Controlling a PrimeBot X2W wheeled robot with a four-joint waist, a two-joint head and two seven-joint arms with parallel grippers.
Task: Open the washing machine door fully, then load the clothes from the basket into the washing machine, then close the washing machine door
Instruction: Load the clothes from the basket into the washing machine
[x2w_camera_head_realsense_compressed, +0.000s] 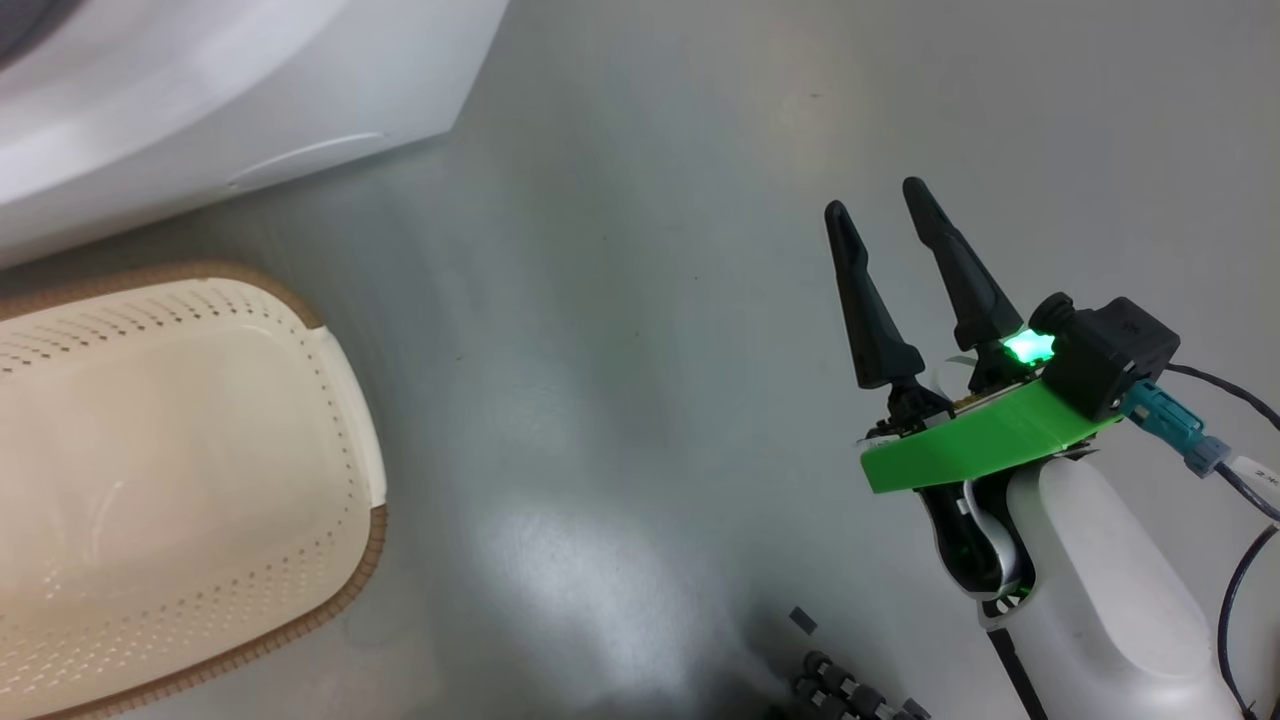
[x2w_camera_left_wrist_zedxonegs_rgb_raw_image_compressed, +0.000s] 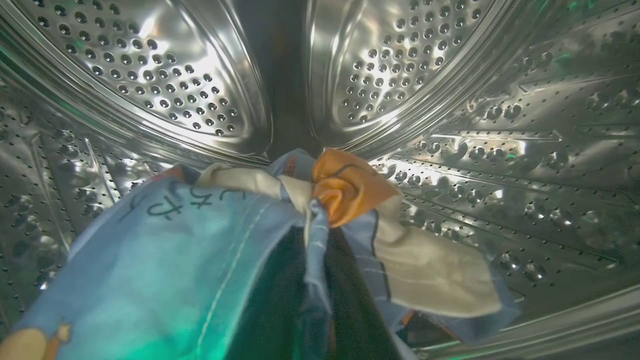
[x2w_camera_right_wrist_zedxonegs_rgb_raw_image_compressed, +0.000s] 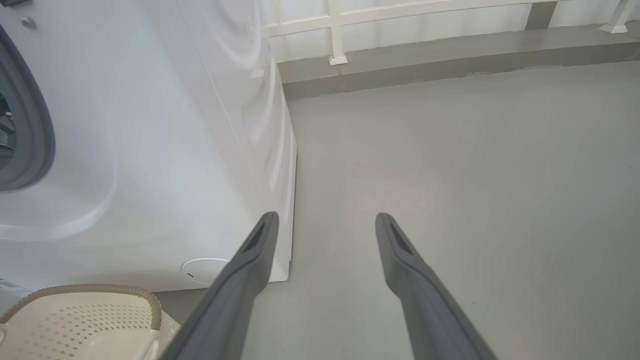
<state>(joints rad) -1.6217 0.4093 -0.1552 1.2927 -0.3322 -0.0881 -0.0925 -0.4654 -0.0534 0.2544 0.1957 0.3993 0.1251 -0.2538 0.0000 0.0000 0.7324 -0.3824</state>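
In the left wrist view my left gripper (x2w_camera_left_wrist_zedxonegs_rgb_raw_image_compressed: 316, 220) reaches into the steel perforated drum (x2w_camera_left_wrist_zedxonegs_rgb_raw_image_compressed: 150, 75) of the washing machine (x2w_camera_head_realsense_compressed: 200, 100). The clothes (x2w_camera_left_wrist_zedxonegs_rgb_raw_image_compressed: 165, 260), light blue with orange and cream patches, are bunched at its tips and drape over its dark fingers (x2w_camera_left_wrist_zedxonegs_rgb_raw_image_compressed: 270, 310), which stand close together with a strip of fabric pinched between them. The cream basket (x2w_camera_head_realsense_compressed: 200, 320) with the brown rim lies empty on the floor at the left of the head view. My right gripper (x2w_camera_head_realsense_compressed: 877, 198) hangs open over bare floor, nothing between its fingers. The washing machine door is out of view.
The right wrist view has the right gripper (x2w_camera_right_wrist_zedxonegs_rgb_raw_image_compressed: 326, 216) beside the machine's white front corner (x2w_camera_right_wrist_zedxonegs_rgb_raw_image_compressed: 280, 200), the grey gasket (x2w_camera_right_wrist_zedxonegs_rgb_raw_image_compressed: 35, 130) at far left, and the basket (x2w_camera_right_wrist_zedxonegs_rgb_raw_image_compressed: 75, 320) below. A low ledge and white railing (x2w_camera_right_wrist_zedxonegs_rgb_raw_image_compressed: 335, 30) run behind the grey floor.
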